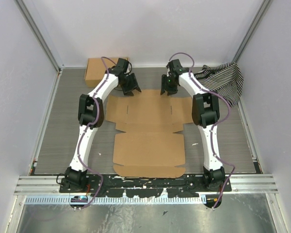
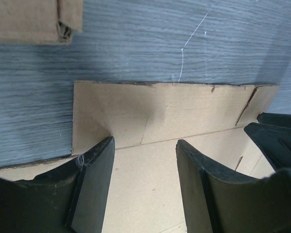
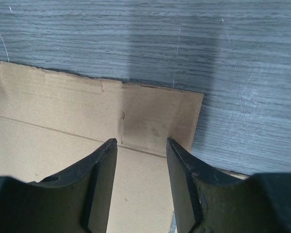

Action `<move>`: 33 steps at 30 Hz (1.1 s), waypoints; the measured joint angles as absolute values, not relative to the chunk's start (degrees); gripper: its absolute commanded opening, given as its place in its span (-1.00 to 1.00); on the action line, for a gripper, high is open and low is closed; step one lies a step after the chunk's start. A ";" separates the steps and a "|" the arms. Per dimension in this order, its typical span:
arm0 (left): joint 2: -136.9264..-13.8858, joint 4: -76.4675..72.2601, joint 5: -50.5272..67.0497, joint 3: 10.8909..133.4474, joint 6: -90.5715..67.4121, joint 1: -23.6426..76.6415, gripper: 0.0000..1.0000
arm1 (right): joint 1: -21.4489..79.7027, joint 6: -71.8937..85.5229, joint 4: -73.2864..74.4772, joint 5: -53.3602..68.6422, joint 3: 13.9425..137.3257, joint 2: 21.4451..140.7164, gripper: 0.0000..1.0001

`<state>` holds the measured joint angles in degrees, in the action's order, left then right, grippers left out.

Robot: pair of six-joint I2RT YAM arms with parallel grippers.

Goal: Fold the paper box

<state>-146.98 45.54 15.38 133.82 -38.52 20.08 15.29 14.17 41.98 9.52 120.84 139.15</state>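
Note:
The paper box lies flat and unfolded on the grey table, a large brown die-cut cardboard sheet. My left gripper hangs open over its far left corner; in the left wrist view the far flap lies between and beyond the fingers. My right gripper hangs open over the far right corner; in the right wrist view the flap's right end sits by the right finger. Neither gripper holds anything.
A smaller compact brown cardboard box stands at the back left, its corner in the left wrist view. A black-and-white striped cloth lies at the back right. White walls and metal rails enclose the table.

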 measured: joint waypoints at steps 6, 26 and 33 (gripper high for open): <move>-146.98 49.01 15.20 134.65 -37.34 20.10 0.35 | 15.29 14.87 40.62 9.10 119.39 138.26 0.07; -100.07 50.02 11.46 93.14 -27.29 15.55 0.55 | 10.37 20.40 38.54 9.08 93.01 101.38 0.36; -97.95 49.54 12.60 73.71 -25.82 15.94 0.52 | 11.18 22.28 39.22 10.94 71.02 97.30 0.33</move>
<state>-97.95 49.54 12.60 73.71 -25.82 15.94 11.18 22.28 39.22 10.94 71.02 97.30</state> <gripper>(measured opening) 0.764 0.665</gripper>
